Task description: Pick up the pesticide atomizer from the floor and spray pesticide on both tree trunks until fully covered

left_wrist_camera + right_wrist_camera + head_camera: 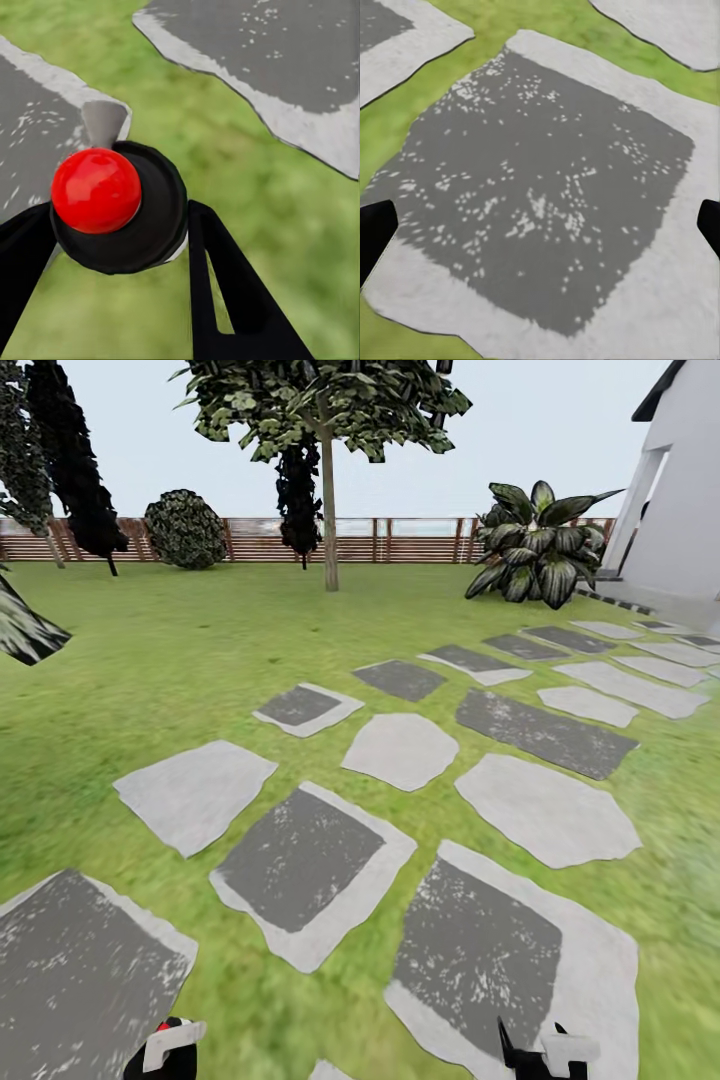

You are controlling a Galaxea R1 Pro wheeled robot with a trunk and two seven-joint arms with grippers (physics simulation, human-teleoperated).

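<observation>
The left hand [112,225] is clamped on the atomizer [112,202], low over grass [200,650]. The right hand [540,225] hangs spread over a stone [547,202]. A tree [329,510] stands far ahead, open lawn between.

Stepping stones [300,865] cross grass [200,650] — tree [329,510] beyond.

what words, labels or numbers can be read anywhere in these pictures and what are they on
None: no readable text, label, brand, number or sign stands anywhere.
The black sprayer body with a round red cap held in the left tool is plain.
The grey stepping stones carry white speckles, not writing.
The brown slatted wooden fence and the white building wall bear no sign.
</observation>
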